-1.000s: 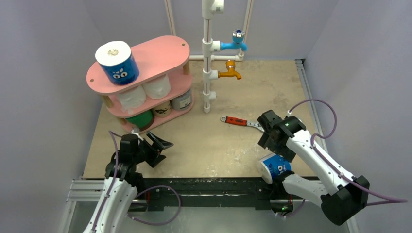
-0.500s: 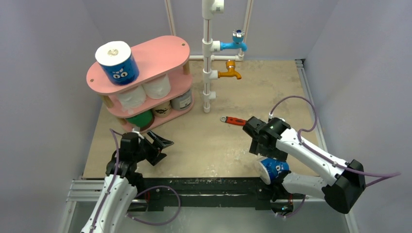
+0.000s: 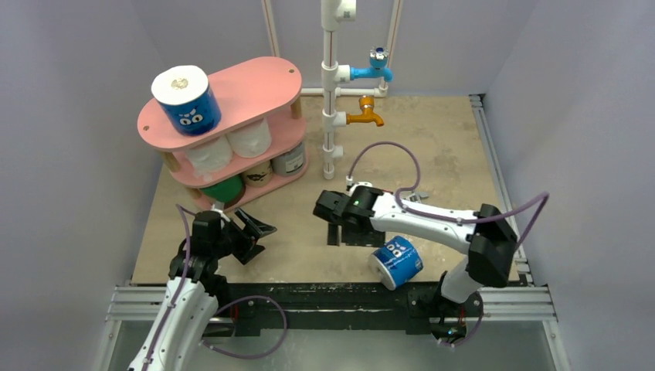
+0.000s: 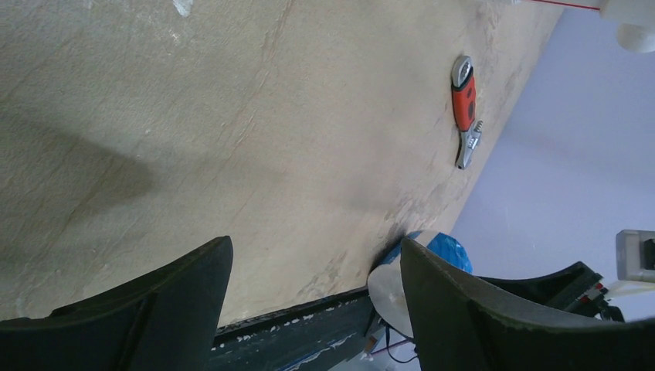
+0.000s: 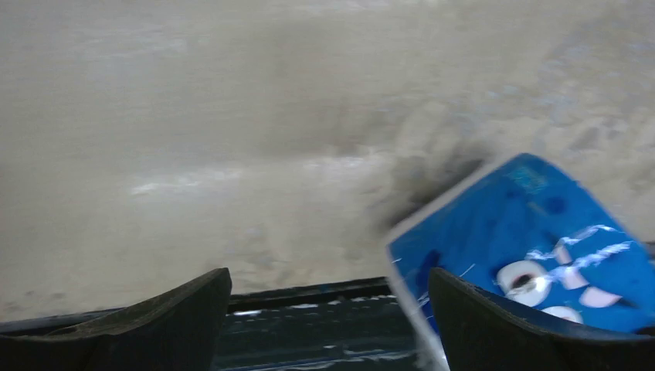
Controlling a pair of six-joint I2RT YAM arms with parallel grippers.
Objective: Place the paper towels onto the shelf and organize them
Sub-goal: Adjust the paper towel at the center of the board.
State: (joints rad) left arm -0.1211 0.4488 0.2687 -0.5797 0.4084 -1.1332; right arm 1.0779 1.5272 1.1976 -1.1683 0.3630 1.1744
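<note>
A blue-wrapped paper towel roll [image 3: 396,261] is seen lying on its side on the beige table [image 3: 432,139], close to the near edge and well apart from the pink three-tier shelf [image 3: 255,85]. The shelf is already loaded. A second blue-wrapped roll [image 3: 185,97] is stood upright at the left end of the top board, and two bare white rolls [image 3: 208,154] are held on the middle tier. A green roll [image 3: 224,189], a brown roll [image 3: 257,174] and a grey roll [image 3: 290,160] are tucked into the bottom tier. The right half of the top board is bare.

The right gripper [image 5: 328,294] is held low over the table with its jaws spread wide and nothing between them. In the blurred right wrist view the loose roll is found off to one side, beside a finger rather than inside the gap. The left gripper [image 4: 315,263] is likewise parted and empty, near the foot of the shelf.

The step in hand is judged to be the pick-up of the loose roll. It is best done if the gap is first centred over the roll's middle, with the fingers set across its round body. A cylinder on its side is easily nudged into rolling and the edge is near, so contact should be made by both fingers together. The wrapper is probably slick, so a firm squeeze is advised before lifting. The white pipe frame with taps [image 3: 332,93] should be cleared on the way.
</note>
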